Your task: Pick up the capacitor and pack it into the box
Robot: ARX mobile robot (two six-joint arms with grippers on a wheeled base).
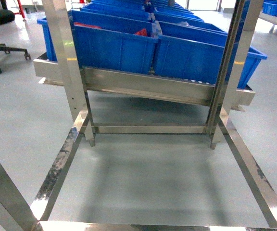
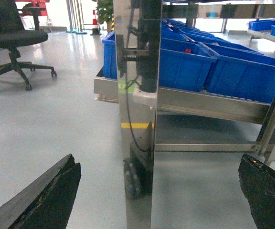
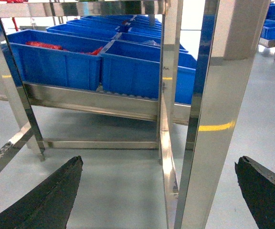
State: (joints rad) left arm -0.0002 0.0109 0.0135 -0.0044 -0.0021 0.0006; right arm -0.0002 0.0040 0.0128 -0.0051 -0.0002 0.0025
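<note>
The capacitor and the box are out of view in every view. My left gripper (image 2: 159,191) is open, its two black fingers wide apart low in the left wrist view, with a steel post (image 2: 136,119) standing between them farther off. My right gripper (image 3: 159,188) is open too, nothing held, looking past another steel post (image 3: 214,124). Neither gripper shows in the head view.
A steel rack frame (image 1: 153,129) stands ahead on the grey floor, a separate low platform behind it carrying several blue bins (image 1: 114,48); some hold red items (image 1: 142,32). Floor-level frame rails (image 1: 254,168) run left and right. An office chair (image 2: 13,38) stands at the far left.
</note>
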